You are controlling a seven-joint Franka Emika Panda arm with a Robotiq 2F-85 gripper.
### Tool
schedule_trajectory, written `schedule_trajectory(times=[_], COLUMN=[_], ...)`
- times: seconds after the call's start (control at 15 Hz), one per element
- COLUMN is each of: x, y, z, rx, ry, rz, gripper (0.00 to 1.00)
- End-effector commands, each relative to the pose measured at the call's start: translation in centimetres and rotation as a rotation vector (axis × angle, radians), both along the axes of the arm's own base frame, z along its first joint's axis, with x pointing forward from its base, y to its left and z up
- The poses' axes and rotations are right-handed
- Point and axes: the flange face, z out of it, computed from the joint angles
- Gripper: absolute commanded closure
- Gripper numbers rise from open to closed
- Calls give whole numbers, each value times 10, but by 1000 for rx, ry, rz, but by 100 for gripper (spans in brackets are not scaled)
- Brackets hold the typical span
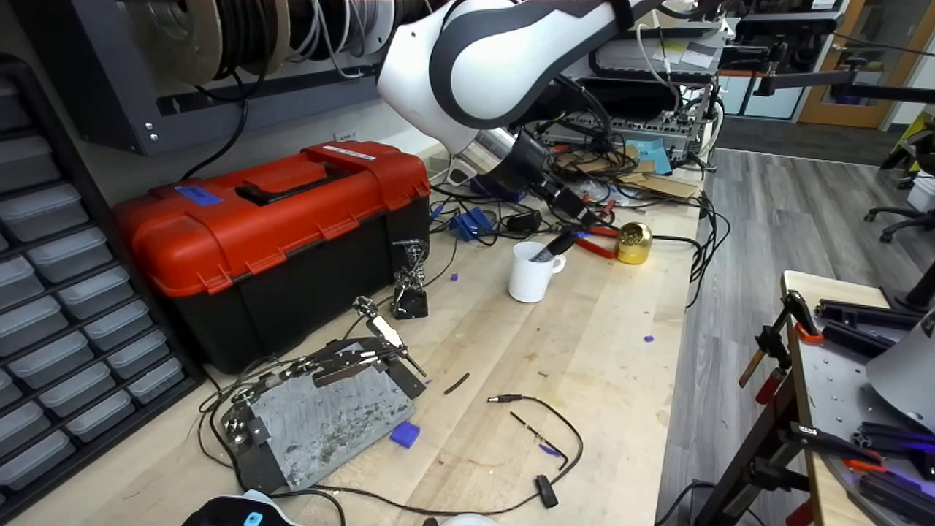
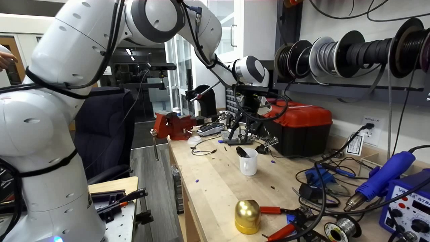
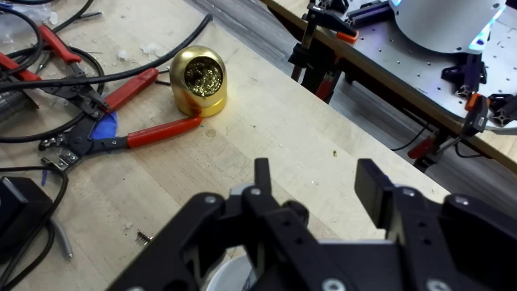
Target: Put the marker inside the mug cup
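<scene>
Two fingers (image 3: 373, 194) are hanging wide apart over the table (image 3: 319, 137), with wood showing in the gap between their tips. The marker (image 1: 561, 243) is leaning inside the upright mug (image 1: 527, 279), its greyish part going down into the cup and its black end sticking out over the rim. In both exterior views the fingers are hovering above the marker, near its top; in the wrist view they are getting in the way, covering much of the mug.

Plenty is crowding around. A gold pot (image 2: 247, 216), holding brassy shavings (image 3: 204, 76), is standing near the mug but apart from it, and red-handled tools (image 3: 165, 131) are lying just beside the pot, one handle reaching right to its base. Cables (image 3: 60, 82) are tangling over those tools, and in an exterior view I am losing sight of part of them behind the arm (image 1: 504, 73). A blue heat gun (image 2: 381, 178) is slanting in front of a control box (image 2: 408, 205), with a wire reel (image 2: 346, 227) lying nearby.

Along the wall (image 2: 352, 111) a red-and-black toolbox (image 1: 321, 281) is standing, and a metal stand (image 1: 410, 285) is sitting between it and the mug. Farther along, a grey plate (image 1: 332, 416) is lying; near it a thin cord (image 1: 581, 447) is curling around a hex key (image 1: 537, 436), and purple bits (image 1: 405, 434) are lying scattered. A red vise (image 2: 174, 126) is sitting at the table's edge, and wire spools (image 2: 327, 57) are hanging in a row.
</scene>
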Motion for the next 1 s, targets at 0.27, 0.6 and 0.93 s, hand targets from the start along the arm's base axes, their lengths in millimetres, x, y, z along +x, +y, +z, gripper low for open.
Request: schedule_trajectory(times=[0.27,0.6,0.93], x=[6,12,14], y=[1,4,1], z=[23,24,38], rx=[26,59,86], ry=[-33,-64,-95], rz=[16,-8,-23], gripper=[0,0,0])
